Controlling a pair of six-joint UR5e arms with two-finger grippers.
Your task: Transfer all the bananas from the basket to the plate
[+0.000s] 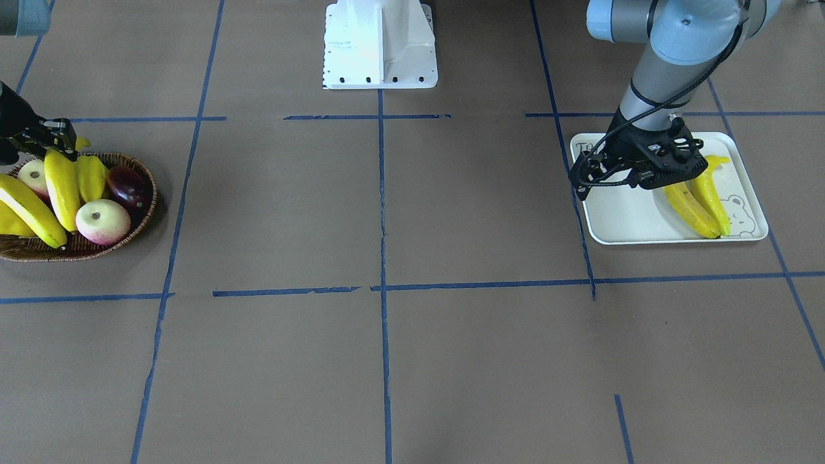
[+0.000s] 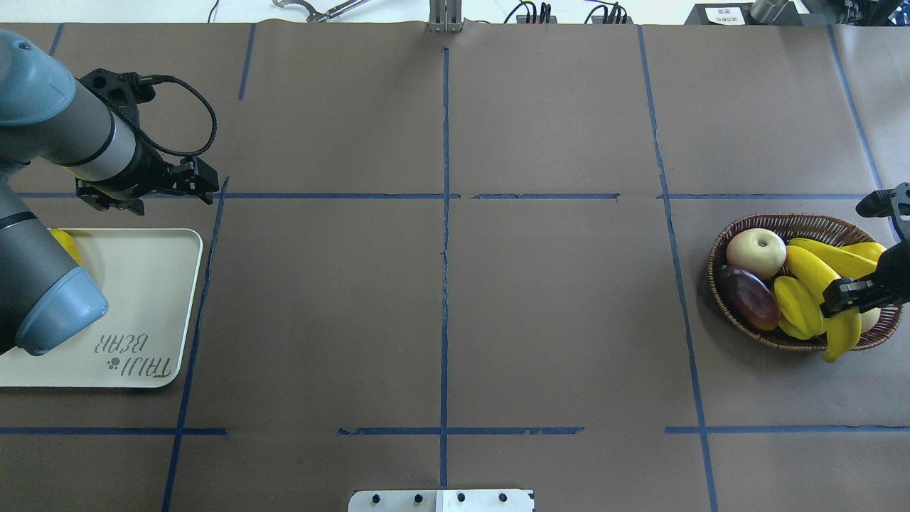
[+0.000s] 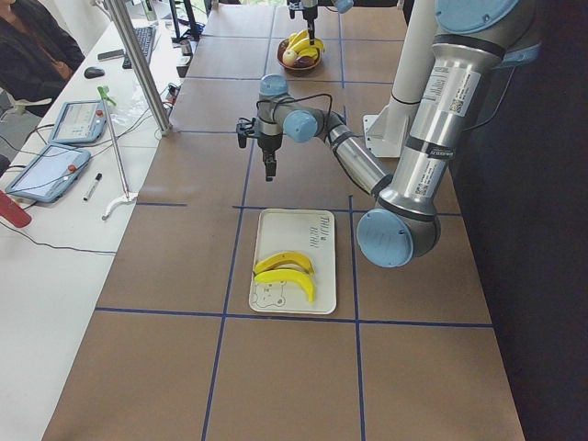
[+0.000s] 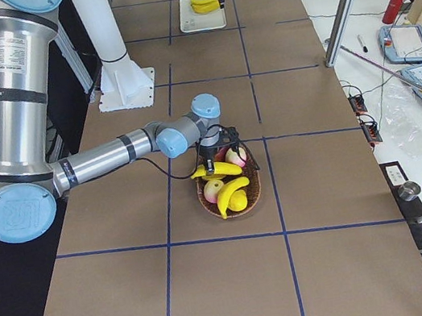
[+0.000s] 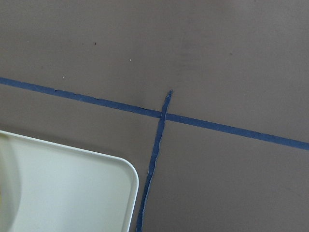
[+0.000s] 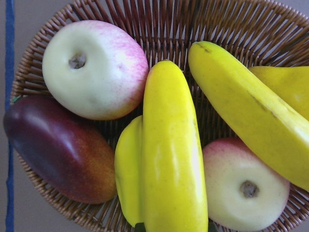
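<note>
The brown wicker basket [image 1: 84, 248] [image 2: 775, 227] holds two bananas among other fruit. My right gripper [image 1: 55, 147] [image 2: 842, 299] is shut on one banana [image 1: 62, 187] [image 2: 842, 334] [image 6: 171, 154], which lies on top of the fruit with its tip past the rim. The second banana [image 1: 29, 209] [image 6: 246, 111] lies beside it. Two more bananas [image 1: 693, 209] [image 1: 712, 196] rest side by side on the white plate [image 1: 619, 222] [image 2: 142, 284]. My left gripper [image 1: 638, 182] [image 2: 206, 190] hangs open above the plate's corner, holding nothing.
The basket also contains two pale pink apples [image 1: 102, 221] [image 6: 94, 70], a dark red fruit [image 1: 129, 187] and a ribbed yellow starfruit [image 1: 91, 177]. The white robot base [image 1: 380, 45] stands mid-table. A seated person [image 3: 32, 46] and tablets are beside the table.
</note>
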